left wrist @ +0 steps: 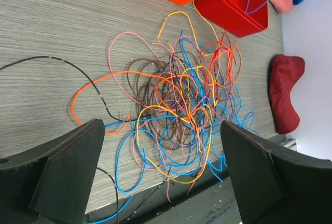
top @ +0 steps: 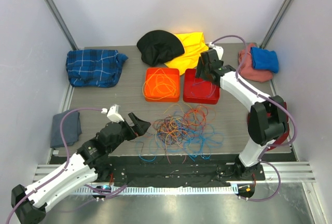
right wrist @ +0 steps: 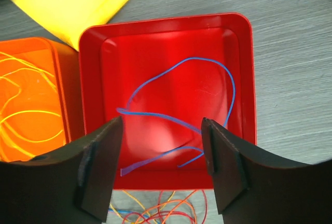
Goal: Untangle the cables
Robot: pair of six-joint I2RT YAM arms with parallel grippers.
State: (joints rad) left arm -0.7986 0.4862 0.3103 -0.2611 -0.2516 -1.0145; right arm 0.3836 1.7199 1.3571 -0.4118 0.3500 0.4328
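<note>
Right fingers (right wrist: 98,167) parted over blue cable (right wrist: 232,92) in red tray (right wrist: 248,79), left fingers (left wrist: 72,172) wide, empty, tangled cables (left wrist: 181,105) just ahead

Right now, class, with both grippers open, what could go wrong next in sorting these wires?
The left gripper faces the dense tangle; closing there may catch several wires and drag the whole heap. The blue wire in the red tray lies under the right gripper; it may snag and lift out.

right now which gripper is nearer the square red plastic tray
Right. The right gripper hangs open directly above the red tray, where one blue wire lies. The left gripper, also open, is on the near side, beside the tangled pile of thin coloured cables.
</note>
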